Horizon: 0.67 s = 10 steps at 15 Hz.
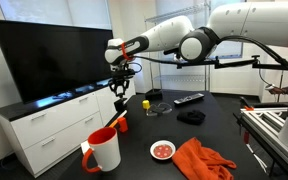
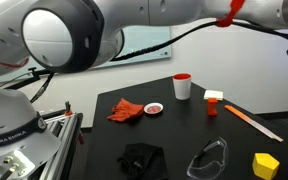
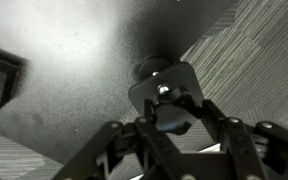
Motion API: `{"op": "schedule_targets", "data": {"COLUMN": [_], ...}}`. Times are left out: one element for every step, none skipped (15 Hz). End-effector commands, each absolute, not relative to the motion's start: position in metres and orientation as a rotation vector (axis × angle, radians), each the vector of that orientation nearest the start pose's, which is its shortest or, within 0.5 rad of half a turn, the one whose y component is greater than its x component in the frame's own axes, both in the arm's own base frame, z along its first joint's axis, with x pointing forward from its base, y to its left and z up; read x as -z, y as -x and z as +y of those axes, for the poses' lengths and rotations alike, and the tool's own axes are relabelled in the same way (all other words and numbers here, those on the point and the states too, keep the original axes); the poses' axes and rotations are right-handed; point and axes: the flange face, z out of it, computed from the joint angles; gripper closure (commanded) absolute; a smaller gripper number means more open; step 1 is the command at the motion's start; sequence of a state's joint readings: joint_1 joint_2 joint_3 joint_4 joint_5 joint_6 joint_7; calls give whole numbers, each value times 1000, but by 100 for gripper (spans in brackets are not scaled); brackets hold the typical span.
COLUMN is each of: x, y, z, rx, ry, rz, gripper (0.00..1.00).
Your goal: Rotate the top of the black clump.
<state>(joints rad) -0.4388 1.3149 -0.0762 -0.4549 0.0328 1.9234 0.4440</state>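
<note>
In the wrist view the black clump [image 3: 144,92] stands at the edge of the dark table [image 3: 74,90], with carpet beyond it. Its flat top part carries a small silver stud. My gripper [image 3: 177,111] comes down over it, and both fingers close in on the dark knob of its top. In an exterior view the gripper [image 1: 120,97] points straight down at the table's far edge beside the TV; the clump beneath it is hard to make out. The gripper is out of frame in the exterior view from the opposite side.
A white and red mug [image 1: 104,150], a small dish [image 1: 163,150], a red cloth [image 1: 199,160], a black fabric lump [image 1: 191,117], a black remote [image 1: 188,99], a yellow block [image 2: 266,163] and a small red object [image 1: 121,123] lie on the table. A TV [image 1: 44,55] stands close behind.
</note>
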Motion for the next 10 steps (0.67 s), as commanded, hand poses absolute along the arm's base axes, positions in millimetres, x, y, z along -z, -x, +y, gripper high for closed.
{"op": "schedule_targets", "data": {"x": [-257,-257,-257,-258,-258,-259,-259,-259,-260,-260], "y": [-739,-739,-738,-739,-739,-739,-739,-739,-739,-738], "z": [-364,-363,-362,-361,-361,-360,-360,-361,-361,-361], "rx": [263,259,251,251,252,251,248,246,247,247], "ry": [2689,2650,2606,2559,2514,2479,2441,2409,2381,2357], "rz": [1646,1712,1777,1841,1898,1942,1984,2018,2049,2074], "gripper": [72,72,72,72,72,72,72,72,72,72]}}
